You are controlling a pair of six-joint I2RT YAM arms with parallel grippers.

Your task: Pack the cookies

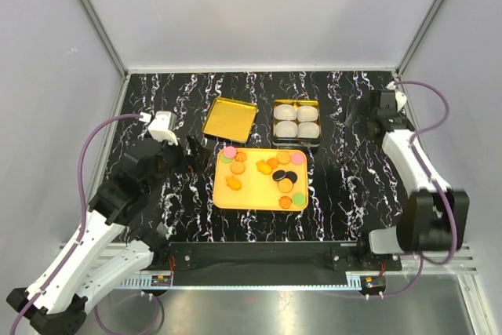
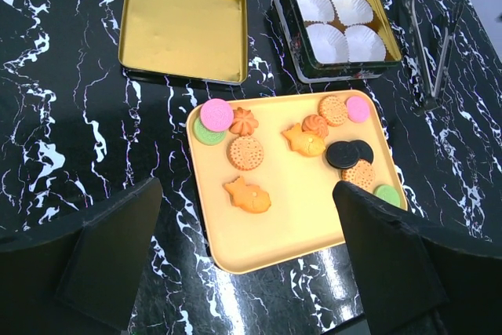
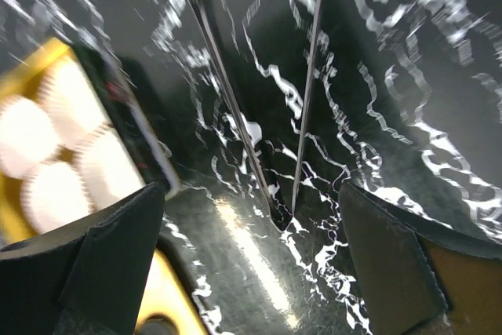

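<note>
The cookies (image 1: pixel 267 170) lie scattered on a flat yellow-orange tray (image 1: pixel 249 198) at mid-table: mostly orange, some pink, green and black. In the left wrist view I see a fish-shaped orange one (image 2: pixel 249 196), a pink disc (image 2: pixel 216 114) and black discs (image 2: pixel 342 154) on the tray (image 2: pixel 302 213). My left gripper (image 1: pixel 187 154) is open and empty, just left of the tray, its jaws (image 2: pixel 247 221) high above the table. My right gripper (image 1: pixel 367 121) is open and empty (image 3: pixel 251 198), above thin metal tongs (image 3: pixel 263 139) lying right of the tin.
A dark tin (image 1: pixel 296 121) holding several white pleated paper cups (image 2: pixel 339 25) stands behind the tray. Its gold lid (image 1: pixel 229 118) lies upturned to the left. The tongs (image 1: pixel 351 140) lie on the black marbled table. Grey walls enclose the back and sides.
</note>
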